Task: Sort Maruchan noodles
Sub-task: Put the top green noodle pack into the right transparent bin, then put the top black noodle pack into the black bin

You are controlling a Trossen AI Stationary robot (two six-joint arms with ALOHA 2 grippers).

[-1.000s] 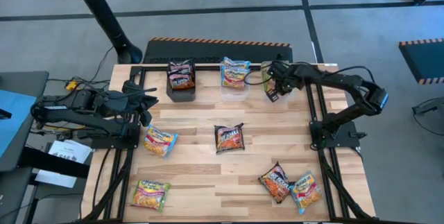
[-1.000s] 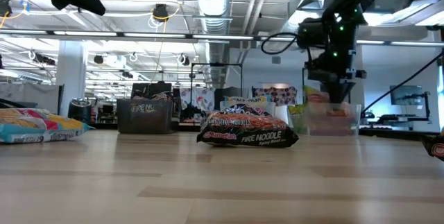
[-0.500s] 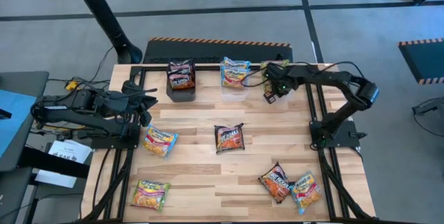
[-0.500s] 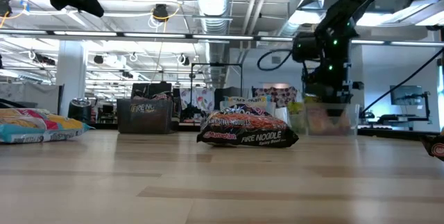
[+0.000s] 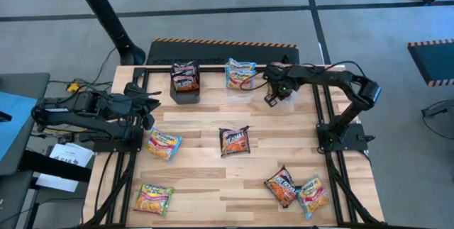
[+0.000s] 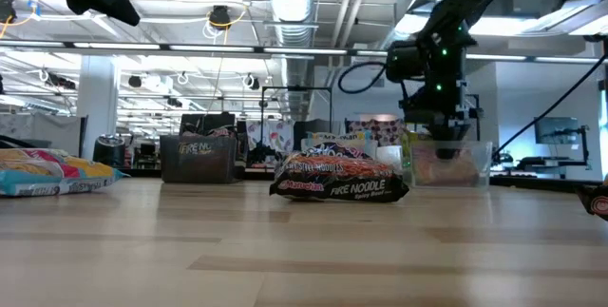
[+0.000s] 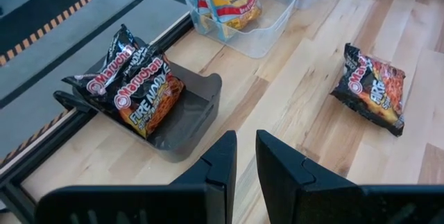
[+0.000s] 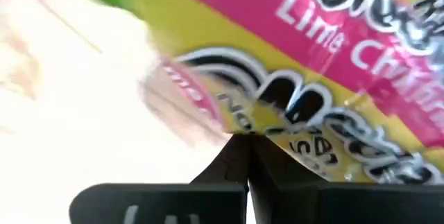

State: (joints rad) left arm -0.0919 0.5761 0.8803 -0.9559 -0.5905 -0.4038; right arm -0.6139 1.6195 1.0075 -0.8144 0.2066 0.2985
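One packet (image 8: 333, 92), yellow-green, fills the right wrist view, pinched in the closed right gripper (image 8: 248, 144); overhead hides it.

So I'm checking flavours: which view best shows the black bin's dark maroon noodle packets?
The left wrist view: the dark maroon noodle packets sit in the black bin, labels readable. High view shows them small; low view mostly the bin front; right wrist view nothing.

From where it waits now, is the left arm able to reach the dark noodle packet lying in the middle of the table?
Probably yes. The left gripper waits at the table's left edge, and only bare wood lies between it and the dark packet; nothing blocks the way.
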